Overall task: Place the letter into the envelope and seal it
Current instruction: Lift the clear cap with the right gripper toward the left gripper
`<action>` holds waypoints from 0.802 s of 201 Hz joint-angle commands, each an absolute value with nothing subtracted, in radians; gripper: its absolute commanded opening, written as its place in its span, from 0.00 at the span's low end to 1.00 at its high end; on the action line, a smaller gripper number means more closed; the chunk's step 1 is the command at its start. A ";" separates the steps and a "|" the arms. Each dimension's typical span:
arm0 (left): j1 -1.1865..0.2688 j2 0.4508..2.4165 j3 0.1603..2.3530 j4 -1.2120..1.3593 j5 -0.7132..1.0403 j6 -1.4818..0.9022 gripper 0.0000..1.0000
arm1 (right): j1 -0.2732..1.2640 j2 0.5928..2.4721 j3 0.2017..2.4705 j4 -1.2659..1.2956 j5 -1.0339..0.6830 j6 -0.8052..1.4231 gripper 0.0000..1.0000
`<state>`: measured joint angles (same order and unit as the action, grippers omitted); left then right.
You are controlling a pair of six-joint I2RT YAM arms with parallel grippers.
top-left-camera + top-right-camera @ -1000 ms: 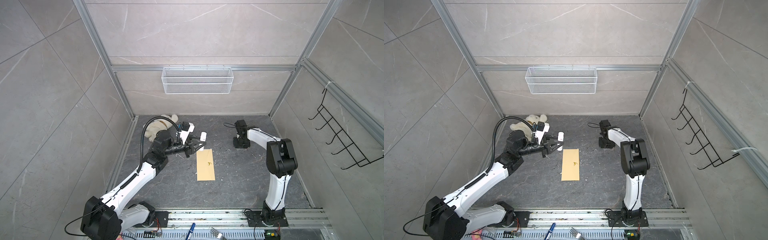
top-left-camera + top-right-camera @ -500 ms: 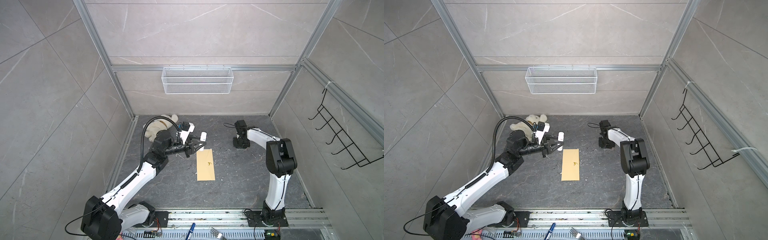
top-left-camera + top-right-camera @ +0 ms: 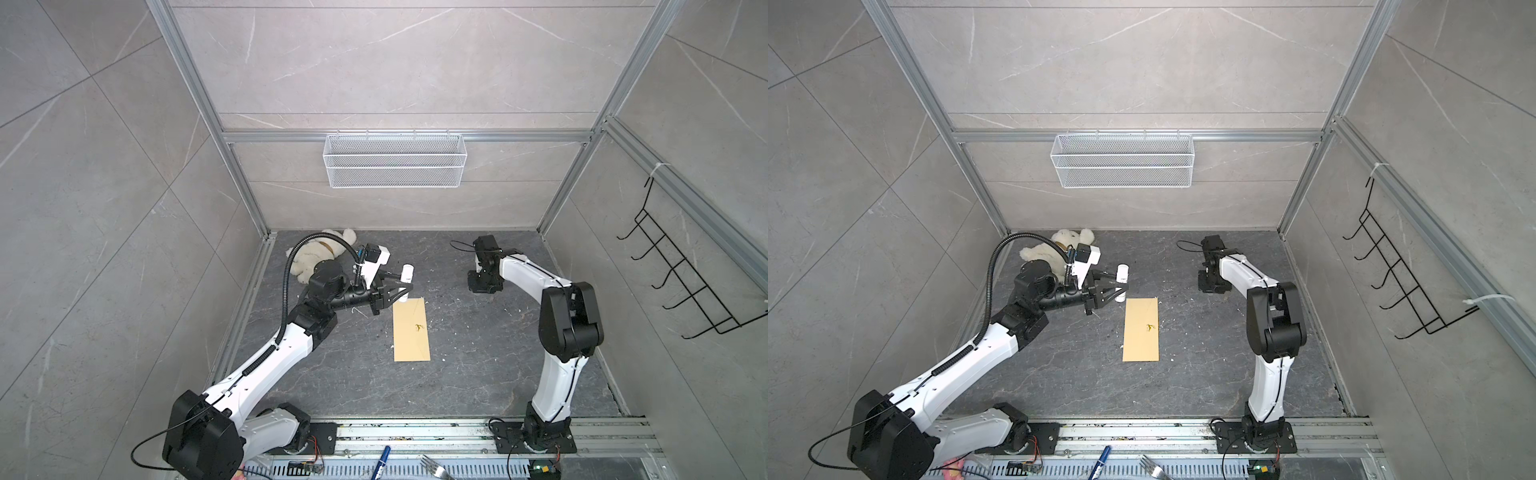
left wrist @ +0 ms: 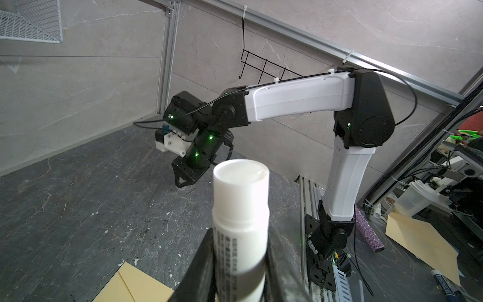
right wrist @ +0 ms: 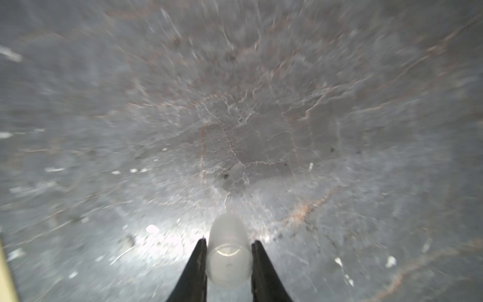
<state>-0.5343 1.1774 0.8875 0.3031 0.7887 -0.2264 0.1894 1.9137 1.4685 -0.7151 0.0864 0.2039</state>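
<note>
The plain yellow-tan envelope [image 3: 411, 330] [image 3: 1141, 330] lies flat in the middle of the dark floor, long side running front to back; one corner of it shows in the left wrist view [image 4: 130, 285]. The letter is not in view. My left gripper [image 3: 400, 287] [image 3: 1116, 289] [image 4: 240, 236] hovers just past the envelope's far left corner, shut on a white glue stick [image 3: 407, 275] [image 4: 240, 209] with its top bare. My right gripper [image 3: 482, 287] [image 3: 1212, 286] [image 5: 229, 241] is low over the floor at the back right, shut on a small translucent cap [image 5: 228, 258].
A cream plush toy [image 3: 320, 253] lies in the back left corner behind the left arm. A wire basket [image 3: 395, 166] hangs on the back wall and a black hook rack [image 3: 681, 282] on the right wall. A pen [image 3: 380, 457] and a fork [image 3: 434, 463] lie by the front rail.
The right gripper's jaws have drawn in a little around the cap. The right gripper has risen a little; the left arm, the glue stick and the envelope stay where they were.
</note>
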 commanded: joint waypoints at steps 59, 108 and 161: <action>-0.538 1.176 0.876 0.288 0.811 -0.099 0.00 | 0.197 1.512 1.523 -0.786 -0.292 0.163 0.27; -0.540 1.188 0.865 0.289 0.827 -0.054 0.00 | 0.271 1.403 1.593 -0.807 -0.504 0.165 0.26; -0.540 1.196 0.858 0.301 0.858 -0.036 0.00 | 0.417 1.394 1.676 -0.835 -0.596 0.140 0.26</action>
<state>-0.5350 1.1927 0.8570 0.2615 0.8116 -0.0738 0.3641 1.4010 1.6299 -0.7967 -0.5198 0.1699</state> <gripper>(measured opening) 0.256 0.263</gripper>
